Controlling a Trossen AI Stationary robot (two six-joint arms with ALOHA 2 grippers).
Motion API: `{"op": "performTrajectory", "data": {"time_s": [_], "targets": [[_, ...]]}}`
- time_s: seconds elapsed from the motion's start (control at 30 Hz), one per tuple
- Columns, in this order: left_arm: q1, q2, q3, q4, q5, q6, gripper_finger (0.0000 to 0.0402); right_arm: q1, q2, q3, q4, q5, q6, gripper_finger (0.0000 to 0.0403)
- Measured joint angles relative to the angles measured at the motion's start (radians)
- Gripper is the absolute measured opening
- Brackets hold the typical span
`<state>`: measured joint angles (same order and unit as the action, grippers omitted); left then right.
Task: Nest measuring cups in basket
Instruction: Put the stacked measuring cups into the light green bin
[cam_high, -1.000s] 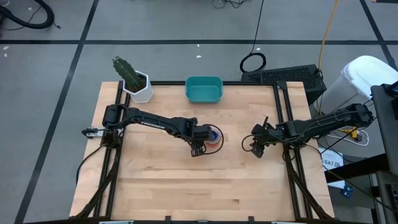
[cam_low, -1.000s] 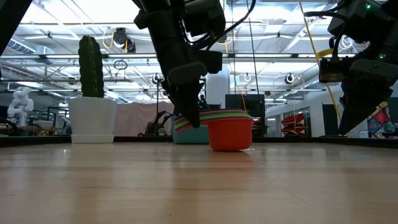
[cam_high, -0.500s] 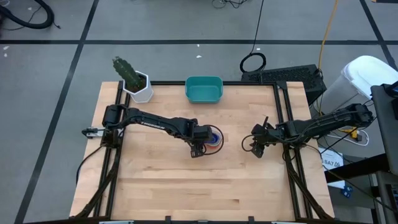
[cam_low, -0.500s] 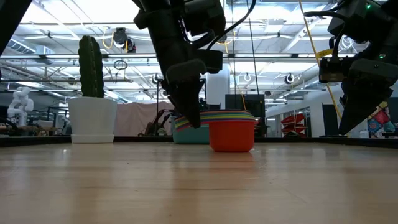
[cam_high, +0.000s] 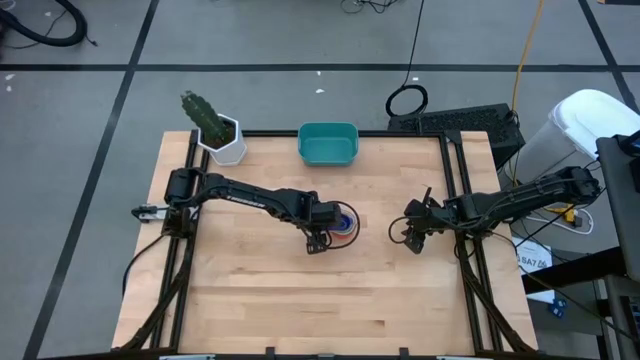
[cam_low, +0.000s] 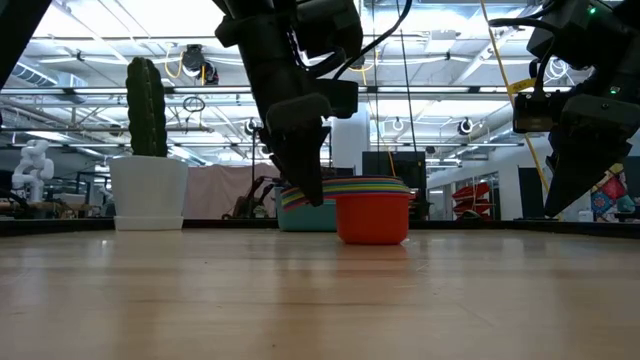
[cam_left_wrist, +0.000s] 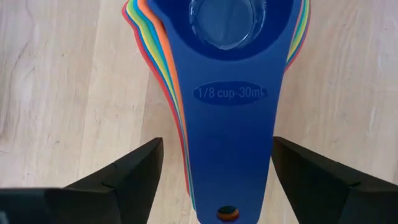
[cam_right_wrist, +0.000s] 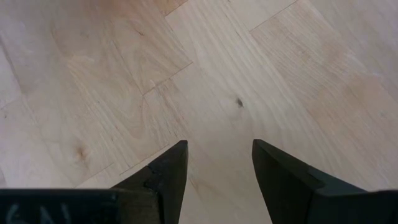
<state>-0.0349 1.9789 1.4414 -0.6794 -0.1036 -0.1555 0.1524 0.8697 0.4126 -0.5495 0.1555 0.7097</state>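
The left gripper (cam_left_wrist: 214, 180) is hanging wide open, holding nothing, straddling the stacked measuring cups' (cam_left_wrist: 231, 112) handles; closing off-centre (they're fanned) risks splaying them.

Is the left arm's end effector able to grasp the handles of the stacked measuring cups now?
Probably yes. The left end effector is open, with one finger on each side of the measuring cups' stacked handles, and nothing else lies between them.
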Motion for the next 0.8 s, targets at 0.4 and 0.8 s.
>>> {"op": "performTrajectory", "data": {"time_s": [0.4,0.8], "targets": [[0.001,0.000,0.000,0.000,0.014,0.013,0.0220,0.000,0.000,0.000,0.000,0.000,0.000,0.0171],[0.006,0.000,0.000,0.000,0.017,-0.007,0.0150,0.000,0.000,0.000,0.000,0.000,0.000,0.0171]]}}
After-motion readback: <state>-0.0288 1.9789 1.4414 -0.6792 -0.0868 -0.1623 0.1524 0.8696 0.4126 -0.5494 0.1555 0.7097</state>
